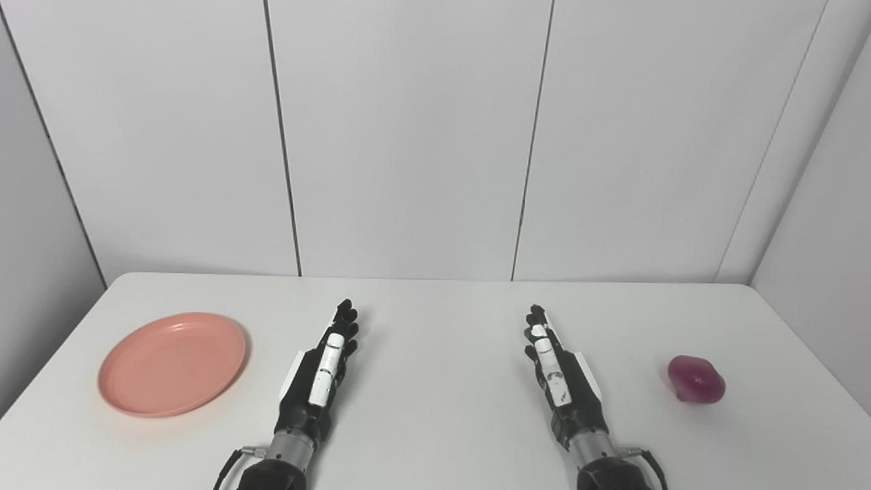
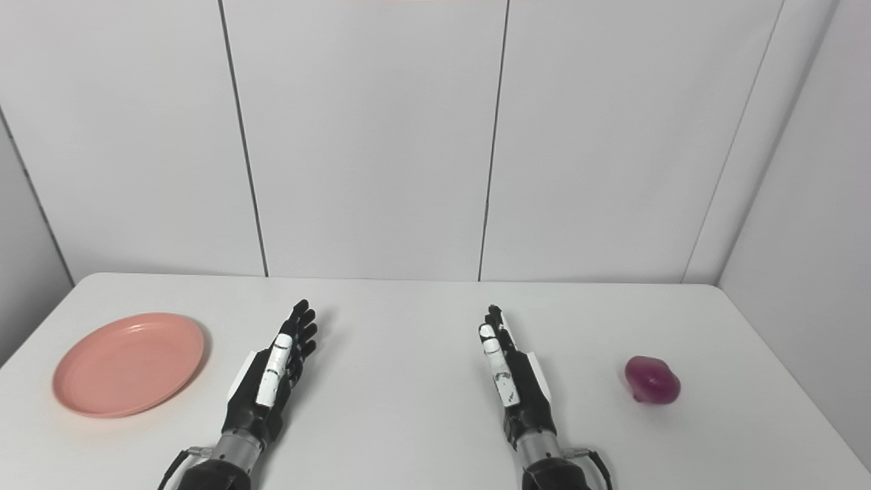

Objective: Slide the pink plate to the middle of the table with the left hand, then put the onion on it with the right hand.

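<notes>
Held above the white table (image 1: 435, 408), both hands are found empty, fingers extended forward and lying close together, nothing pinched or held. The left hand (image 1: 325, 371) is placed well apart from the pink plate (image 1: 172, 364), which lies at the left side of the table, near its left edge. The right hand (image 1: 558, 374) is placed well apart from the onion (image 1: 695, 379), which sits at the right side of the table. The middle of the table, between the two hands, is unoccupied.

Container check: the pink plate is the only receptacle noted. It is seen to be empty, lying flat and upright, with its shallow rim intact.

Risks identified, as judged from the present layout:
- The plate is close to the table's left edge; if contact is made on its inner rim, or if it is pushed outward, it could be driven off the edge.
- Downward pressure on the shallow rim could tip the plate rather than slide it.
- The onion is rounded and rests on its side; a glancing touch could set it rolling toward the right edge.
- If the plate is stopped short of centre, the onion's placement may be made awkward for the right hand.

Neither step of the task is judged to be begun.
</notes>
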